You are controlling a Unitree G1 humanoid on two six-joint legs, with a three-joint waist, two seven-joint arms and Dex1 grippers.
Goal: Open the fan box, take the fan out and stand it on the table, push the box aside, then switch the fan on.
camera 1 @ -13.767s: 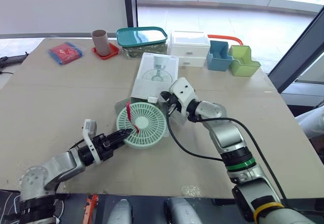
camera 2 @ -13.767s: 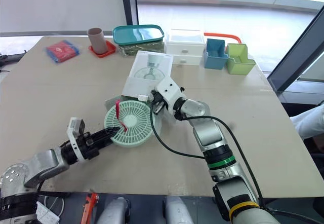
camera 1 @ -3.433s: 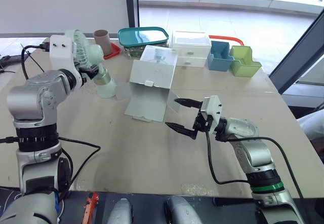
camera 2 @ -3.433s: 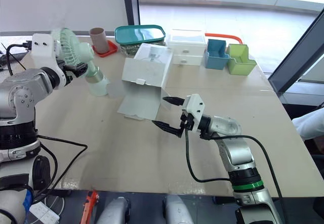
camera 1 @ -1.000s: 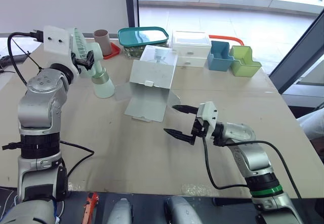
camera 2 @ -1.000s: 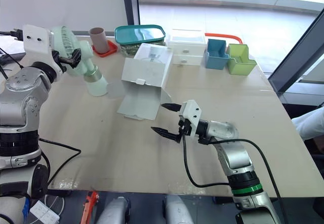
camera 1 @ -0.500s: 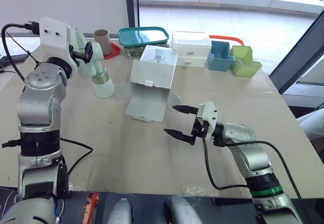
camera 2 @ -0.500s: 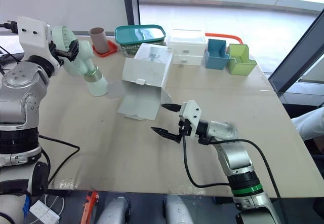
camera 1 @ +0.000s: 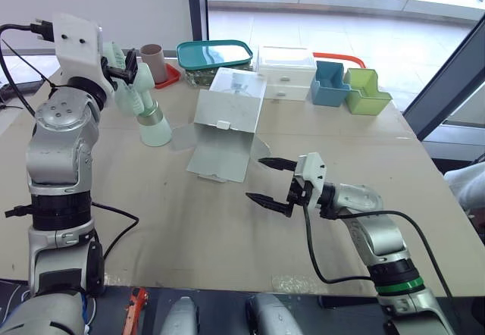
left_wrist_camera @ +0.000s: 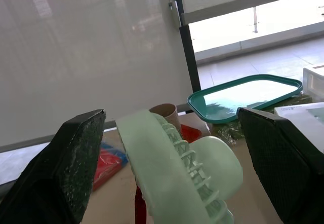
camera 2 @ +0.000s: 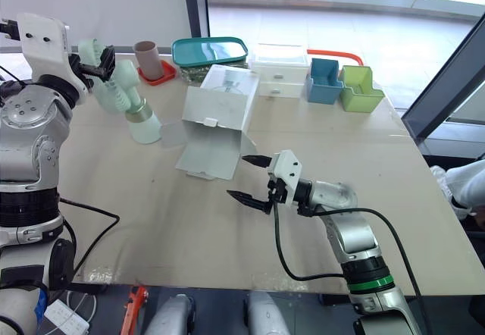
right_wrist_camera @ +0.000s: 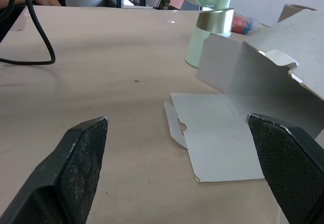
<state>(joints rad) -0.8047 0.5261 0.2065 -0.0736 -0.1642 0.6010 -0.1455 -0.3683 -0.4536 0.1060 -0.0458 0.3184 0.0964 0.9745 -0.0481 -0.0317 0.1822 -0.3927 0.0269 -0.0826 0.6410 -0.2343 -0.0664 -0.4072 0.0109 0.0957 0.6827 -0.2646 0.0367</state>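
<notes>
The mint-green fan [camera 1: 144,111] stands upright on its base at the table's left, seen also in the right wrist view [right_wrist_camera: 210,26]. My left gripper [camera 1: 125,68] is open, raised beside the fan, with the fan's head [left_wrist_camera: 177,173] between its wide-apart fingers [left_wrist_camera: 76,168]; no contact shows. The white fan box [camera 1: 229,106] lies open in the middle of the table, its flap [camera 1: 220,161] flat on the tabletop. My right gripper [camera 1: 254,178] is open just right of the flap, low over the table, holding nothing.
Along the far edge stand a brown cup on a red saucer [camera 1: 154,62], a teal-lidded tray [camera 1: 214,53], a white drawer unit [camera 1: 284,70], a blue bin [camera 1: 327,83] and a green bin [camera 1: 364,91]. A red packet [left_wrist_camera: 109,158] lies behind the fan.
My left wrist has lifted and turned a lot by the fan's head. The fan now stands at the table's left. The right arm and the box have moved.
</notes>
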